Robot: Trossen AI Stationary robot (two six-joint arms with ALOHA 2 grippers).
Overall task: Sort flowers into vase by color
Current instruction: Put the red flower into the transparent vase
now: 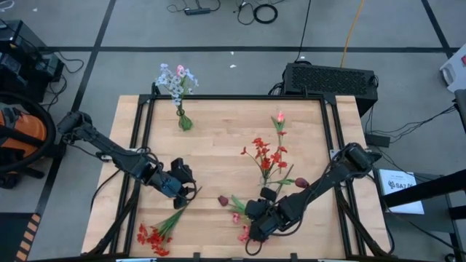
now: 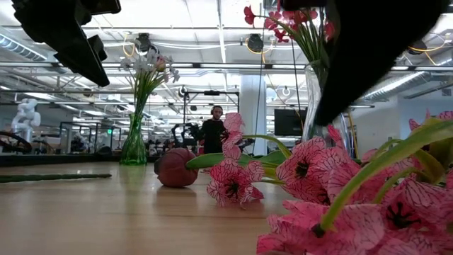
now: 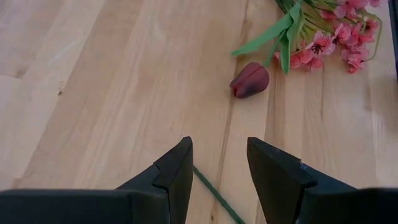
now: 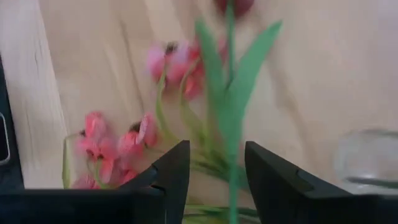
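My left gripper [image 1: 183,182] [image 3: 219,163] is open above the table's near left part. The green stem [image 3: 213,194] of a red spray [image 1: 153,236] passes below the gap between its fingers. My right gripper [image 1: 258,218] [image 4: 216,168] is open and low over the near middle. A green stem with leaves [image 4: 231,124] stands between its fingers, and I see no touch. That stem ends in a maroon tulip [image 4: 235,5] [image 1: 223,200] lying on the wood. Pink sprays [image 4: 118,143] [image 1: 242,233] lie beside it. A glass vase [image 2: 315,99] holds red blooms [image 1: 266,156].
A green vase [image 1: 185,122] with pale blue-white and pink blooms [image 1: 177,76] stands near the far left corner. A pink tulip [image 1: 280,118] rises right of centre, and a second maroon tulip [image 1: 301,182] lies by the right arm. A person [image 2: 212,131] stands far behind.
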